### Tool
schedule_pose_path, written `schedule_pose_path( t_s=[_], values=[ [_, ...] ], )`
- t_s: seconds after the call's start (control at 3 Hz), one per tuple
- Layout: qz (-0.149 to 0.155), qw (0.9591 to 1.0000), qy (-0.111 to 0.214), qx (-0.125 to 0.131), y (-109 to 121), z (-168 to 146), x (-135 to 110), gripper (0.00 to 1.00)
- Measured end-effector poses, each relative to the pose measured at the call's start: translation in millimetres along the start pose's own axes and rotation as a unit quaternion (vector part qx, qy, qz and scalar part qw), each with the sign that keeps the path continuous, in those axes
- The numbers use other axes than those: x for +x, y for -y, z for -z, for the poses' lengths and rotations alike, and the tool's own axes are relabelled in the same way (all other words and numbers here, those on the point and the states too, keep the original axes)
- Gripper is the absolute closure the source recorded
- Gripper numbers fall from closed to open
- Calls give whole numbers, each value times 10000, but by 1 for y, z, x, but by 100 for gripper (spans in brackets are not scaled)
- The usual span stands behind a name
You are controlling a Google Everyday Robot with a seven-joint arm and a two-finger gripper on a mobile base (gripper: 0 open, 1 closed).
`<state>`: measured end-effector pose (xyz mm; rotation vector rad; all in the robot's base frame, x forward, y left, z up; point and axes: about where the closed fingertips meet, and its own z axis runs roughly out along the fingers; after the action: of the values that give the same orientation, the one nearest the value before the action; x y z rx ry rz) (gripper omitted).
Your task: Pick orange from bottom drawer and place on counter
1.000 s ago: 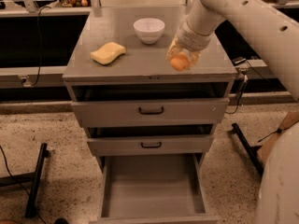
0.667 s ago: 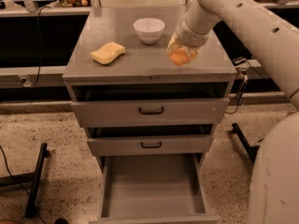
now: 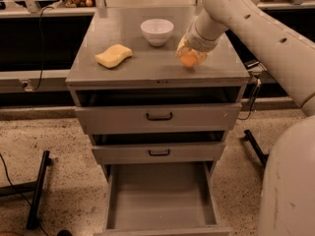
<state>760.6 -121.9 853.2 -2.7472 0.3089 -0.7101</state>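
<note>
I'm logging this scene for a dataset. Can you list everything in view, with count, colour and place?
counter: 1, grey, top of the drawer cabinet
bowl: 1, white, rear middle of the counter
sponge: 1, yellow, left part of the counter
orange: 1, orange, at the counter's right part, between the gripper's fingers
upper drawers: 2, grey with dark handles, below the counter
bottom drawer: 1, grey, lowest, pulled open
stand leg: 1, black, on the speckled floor at left
arm: 1, off-white, reaching in from the upper right
gripper: 1, pale, opening around the orange above the counter
robot base: 1, off-white, lower right
</note>
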Motion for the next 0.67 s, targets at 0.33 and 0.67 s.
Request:
schedule_pose_path(
  t_s=[0.33,0.67],
  values=[
    [-39,9998,-138,-143,-6,-14,3,59],
    [-37,9998,-121,-148,-6,-17,2,36]
  ],
)
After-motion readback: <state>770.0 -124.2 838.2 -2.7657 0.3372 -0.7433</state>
